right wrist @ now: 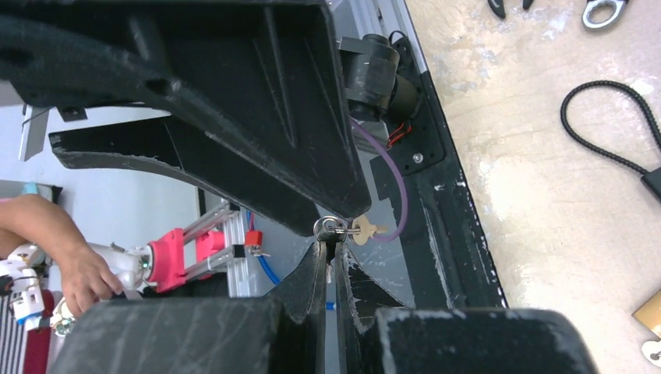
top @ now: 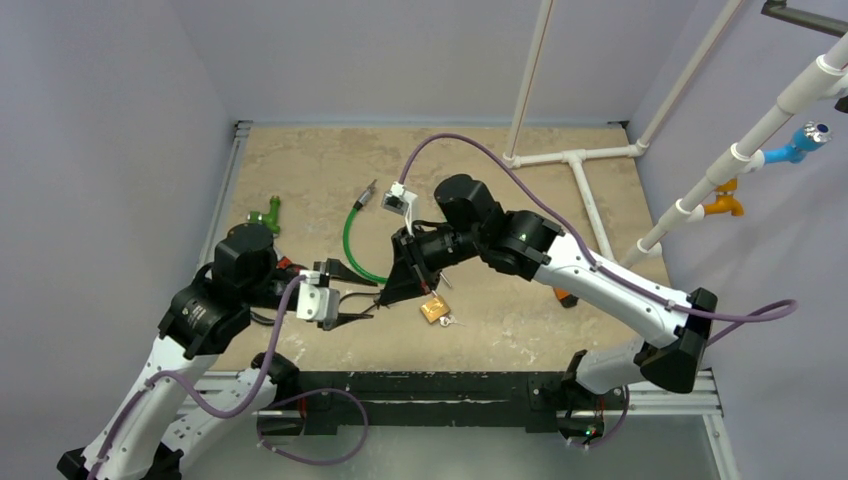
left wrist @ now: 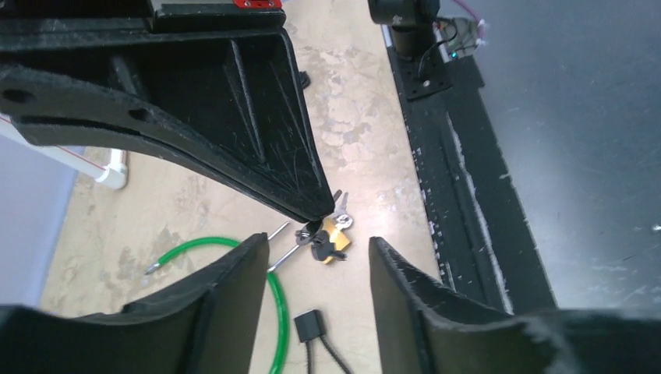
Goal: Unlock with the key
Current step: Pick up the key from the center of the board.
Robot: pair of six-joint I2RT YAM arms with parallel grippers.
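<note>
Padlock (top: 434,310) location: flat on the tabletop (top: 500,180), near the middle of its near edge and straight ahead of the left gripper (left wrist: 318,243), whose jaws are set apart and empty on either side of that line. The right gripper (right wrist: 331,253) is clamped on the key (right wrist: 364,228) at its ring, held well above the tabletop. The padlock is small and brass-yellow; its keyway cannot be made out.
</note>
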